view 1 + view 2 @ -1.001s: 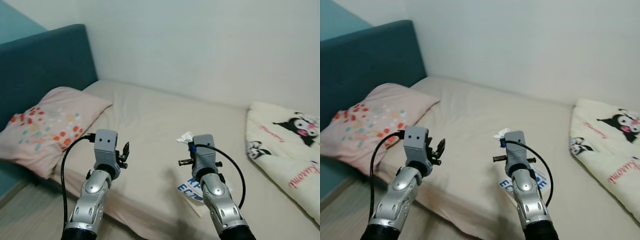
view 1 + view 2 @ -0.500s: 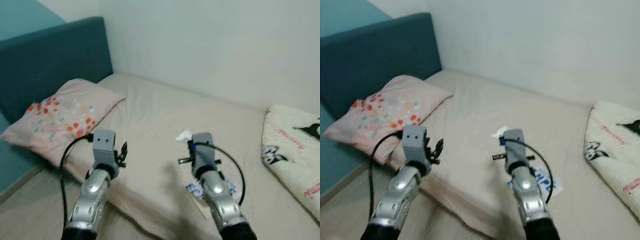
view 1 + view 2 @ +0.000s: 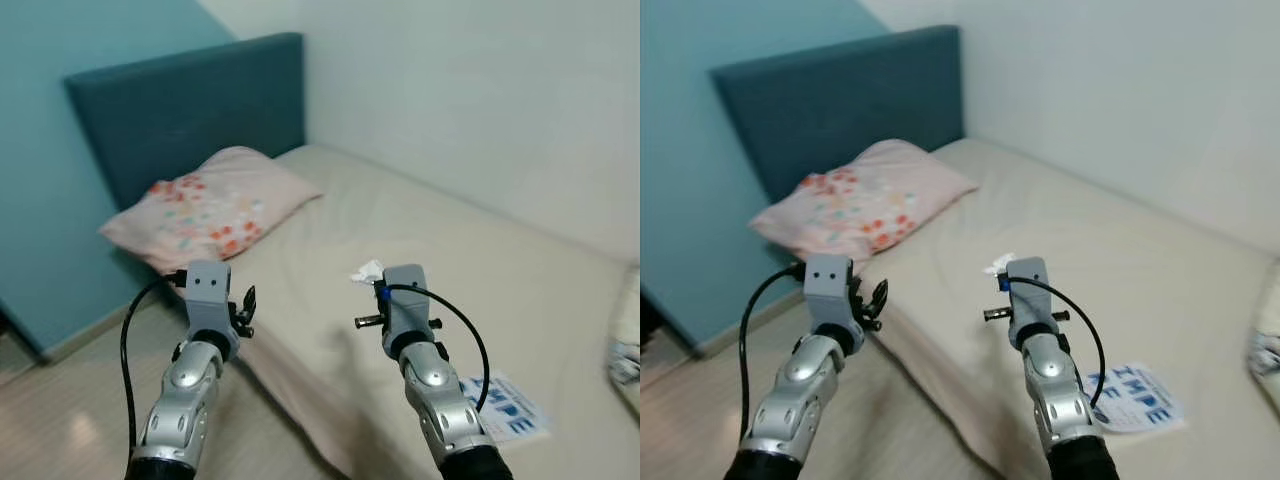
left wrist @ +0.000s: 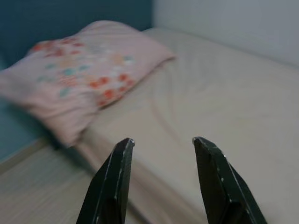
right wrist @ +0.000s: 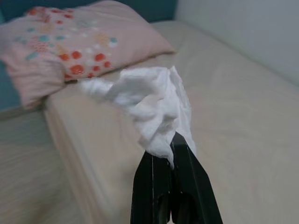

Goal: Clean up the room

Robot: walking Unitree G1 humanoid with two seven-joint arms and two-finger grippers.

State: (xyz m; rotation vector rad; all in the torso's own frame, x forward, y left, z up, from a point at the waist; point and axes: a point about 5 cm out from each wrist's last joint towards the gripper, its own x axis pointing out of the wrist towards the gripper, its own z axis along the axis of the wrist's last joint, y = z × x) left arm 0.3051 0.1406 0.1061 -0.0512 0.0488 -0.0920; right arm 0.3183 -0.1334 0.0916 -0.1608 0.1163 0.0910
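The right claw (image 5: 170, 149) was clenched on a crumpled white tissue (image 5: 145, 105), held up over the bed (image 3: 480, 270) near its front edge; the left claw (image 4: 161, 144) hung released and empty beside that edge, toward the pillow (image 3: 215, 205). The step in hand seemed to be carrying picked-up rubbish away. The next move would call for finding a bin while keeping the grip firm. A printed paper (image 3: 505, 408) lay on the bed by its front edge, likely next to collect.

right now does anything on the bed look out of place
Yes. A blue-lettered paper sheet lies loose on the bed near its edge, beside the right arm; it looks like litter. The right gripper is shut on a crumpled white tissue. The floral pillow sits at the headboard and looks normal.
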